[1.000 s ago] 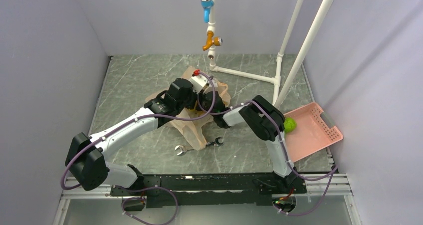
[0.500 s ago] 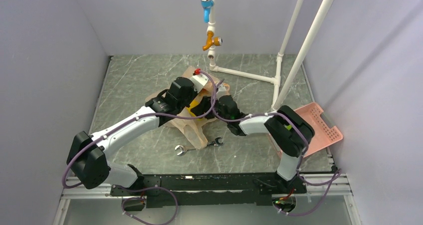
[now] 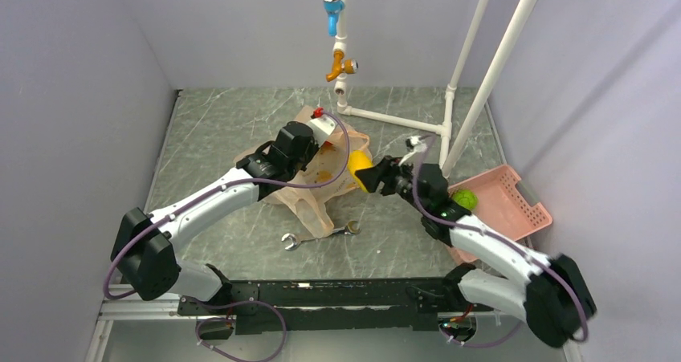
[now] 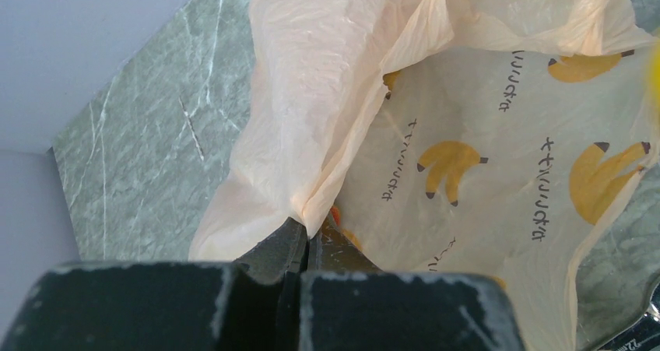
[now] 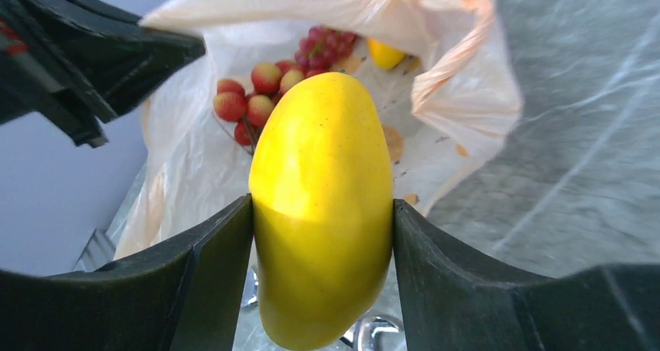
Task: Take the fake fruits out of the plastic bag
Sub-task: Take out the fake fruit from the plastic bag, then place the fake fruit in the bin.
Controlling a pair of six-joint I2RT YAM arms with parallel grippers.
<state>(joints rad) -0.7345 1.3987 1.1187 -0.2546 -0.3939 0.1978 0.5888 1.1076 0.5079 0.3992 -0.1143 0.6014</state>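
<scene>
The left gripper [image 4: 305,246] pinches the rim of the bag [image 4: 311,117] to keep its mouth open, so the right gripper [image 5: 321,207], clamped on the yellow fruit [image 5: 319,133], holds it just outside, with grapes [image 5: 323,43] inside.

(a) plastic bag [image 3: 309,195]: thin, crinkled, translucent peach-orange, printed with yellow bananas and dark lettering; slumped left of the pink basket [image 3: 514,209], well apart from it, mouth gaping toward the basket, one rim pinched by the left gripper [image 4: 305,242]
(b) yellow elongated fruit [image 5: 323,203]: glossy, mango-shaped, clamped in the right gripper [image 3: 371,176], between bag mouth and basket
(c) inside the bag: dark red grape bunch [image 5: 321,46], red-and-cream round fruits [image 5: 247,96], small yellow fruit [image 5: 385,54]
(d) green round fruit [image 3: 463,198]: in the basket's left end
</scene>
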